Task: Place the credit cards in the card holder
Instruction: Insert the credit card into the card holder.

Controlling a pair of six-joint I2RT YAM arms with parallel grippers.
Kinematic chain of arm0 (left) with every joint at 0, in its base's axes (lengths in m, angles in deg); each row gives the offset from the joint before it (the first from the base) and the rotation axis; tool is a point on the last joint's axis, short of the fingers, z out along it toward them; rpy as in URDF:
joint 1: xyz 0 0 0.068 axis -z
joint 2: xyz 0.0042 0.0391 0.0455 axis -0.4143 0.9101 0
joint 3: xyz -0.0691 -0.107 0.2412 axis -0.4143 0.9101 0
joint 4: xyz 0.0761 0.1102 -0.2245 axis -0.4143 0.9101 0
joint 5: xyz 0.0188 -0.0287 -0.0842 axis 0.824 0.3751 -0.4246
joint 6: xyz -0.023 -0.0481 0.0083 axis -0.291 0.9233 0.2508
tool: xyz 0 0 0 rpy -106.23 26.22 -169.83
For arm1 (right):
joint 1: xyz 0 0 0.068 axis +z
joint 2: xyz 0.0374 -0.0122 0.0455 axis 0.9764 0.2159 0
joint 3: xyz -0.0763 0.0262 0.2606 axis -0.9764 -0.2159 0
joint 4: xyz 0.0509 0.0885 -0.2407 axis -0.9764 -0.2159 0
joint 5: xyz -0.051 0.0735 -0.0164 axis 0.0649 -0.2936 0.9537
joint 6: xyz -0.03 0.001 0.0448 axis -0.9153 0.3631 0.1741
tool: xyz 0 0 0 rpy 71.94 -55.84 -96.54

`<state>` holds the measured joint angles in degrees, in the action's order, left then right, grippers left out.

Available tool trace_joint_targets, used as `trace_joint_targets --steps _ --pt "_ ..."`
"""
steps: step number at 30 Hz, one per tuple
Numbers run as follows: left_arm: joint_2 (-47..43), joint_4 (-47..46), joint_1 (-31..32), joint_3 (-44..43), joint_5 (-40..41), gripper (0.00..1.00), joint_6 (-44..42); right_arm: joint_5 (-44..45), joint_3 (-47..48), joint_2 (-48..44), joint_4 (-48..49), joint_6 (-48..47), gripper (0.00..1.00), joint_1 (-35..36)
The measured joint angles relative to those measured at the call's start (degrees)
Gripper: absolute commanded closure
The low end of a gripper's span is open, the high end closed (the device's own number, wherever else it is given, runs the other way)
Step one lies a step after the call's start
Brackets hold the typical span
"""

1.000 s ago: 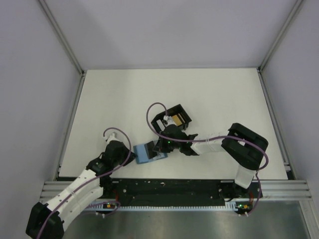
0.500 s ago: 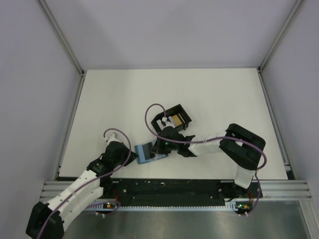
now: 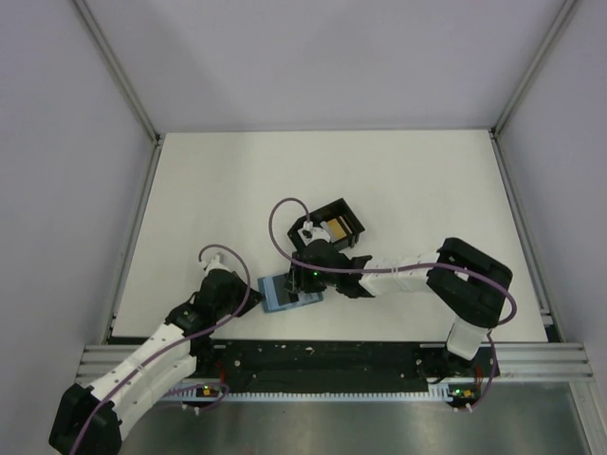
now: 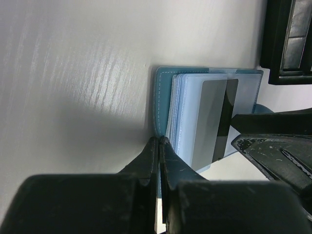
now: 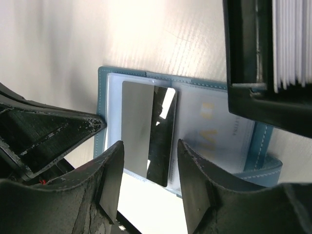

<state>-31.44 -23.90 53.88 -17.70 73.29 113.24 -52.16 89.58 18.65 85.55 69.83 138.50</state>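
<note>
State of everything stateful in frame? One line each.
Holder: open, flat on table.
Silver card: flat on holder's sleeves, ungripped; slotted or not, can't tell.
Tray: holds cards standing on edge.
Left gripper: shut, tips at holder's edge.
Right gripper: open, over silver card.

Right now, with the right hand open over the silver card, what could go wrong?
The silver card looks only partly inside the card holder sleeve. The open right hand over it could drag it out when lifting. The left hand, shut at the holder's edge, may slip and let it shift. The black tray sits close, so the right hand might bump it.
</note>
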Motion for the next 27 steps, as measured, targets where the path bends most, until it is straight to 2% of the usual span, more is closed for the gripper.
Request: trace_joint_targets --steps 13,27 --pt "0.0 0.0 0.0 0.0 0.0 1.0 0.0 -4.2 5.4 3.9 -2.3 -3.8 0.53 0.7" --pt "0.0 0.3 0.0 0.0 0.2 1.0 -0.3 -4.3 8.3 5.2 -4.9 -6.3 0.53 2.0"
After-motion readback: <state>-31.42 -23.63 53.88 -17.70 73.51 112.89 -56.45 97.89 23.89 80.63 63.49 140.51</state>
